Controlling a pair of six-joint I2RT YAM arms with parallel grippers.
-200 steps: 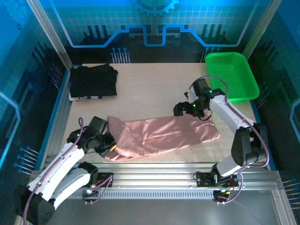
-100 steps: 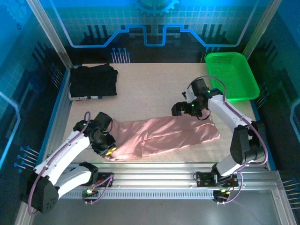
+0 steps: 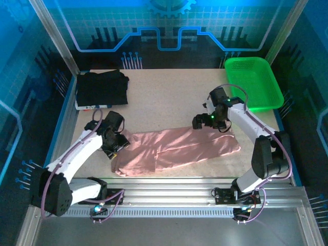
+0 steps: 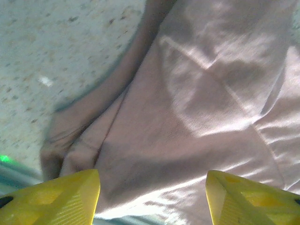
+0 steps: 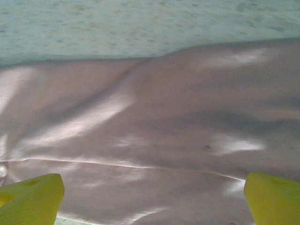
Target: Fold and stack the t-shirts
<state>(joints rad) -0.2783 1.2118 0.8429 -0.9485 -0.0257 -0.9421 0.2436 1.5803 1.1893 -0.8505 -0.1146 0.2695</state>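
The pink t-shirt [image 3: 179,148] lies in a long folded strip across the middle of the table, its print hidden. A black t-shirt [image 3: 102,88] rests folded at the back left corner. My left gripper [image 3: 118,147] hovers over the pink strip's left end, open; in the left wrist view its yellow fingertips [image 4: 56,199] stand wide apart above the cloth [image 4: 197,117], holding nothing. My right gripper [image 3: 199,123] hangs open over the strip's far edge toward the right. Its wrist view has pink cloth [image 5: 164,117] beneath and bare table beyond.
A green mesh basket [image 3: 253,82] stands at the back right corner. A white edge [image 3: 92,107] shows under the black t-shirt. An aluminium rail [image 3: 169,197] runs along the near side, and a blue wall [image 3: 64,128] bounds the left.
My left gripper has opened, let go of the pink strip's left end and moved away from the near edge. The cloth's left end now lies flat. The right gripper has barely shifted.
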